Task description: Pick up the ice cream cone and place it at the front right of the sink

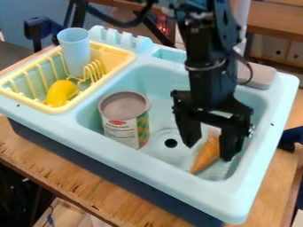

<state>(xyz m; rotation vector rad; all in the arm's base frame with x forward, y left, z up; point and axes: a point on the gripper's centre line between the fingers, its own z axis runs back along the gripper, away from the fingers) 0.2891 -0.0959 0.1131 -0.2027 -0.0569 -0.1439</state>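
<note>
Gripper (209, 151) hung with its jaws apart over an orange toy (204, 158) in the sink (139, 162), near a tin can (123, 119).

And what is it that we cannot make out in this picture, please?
In the camera view:
Orange toy: one side hidden behind the pincer.
Any contact between these two: cannot tell, same cover.
Can: label's small print too small, far side turned away.
Arm: upper end cut off by the top edge.
</note>
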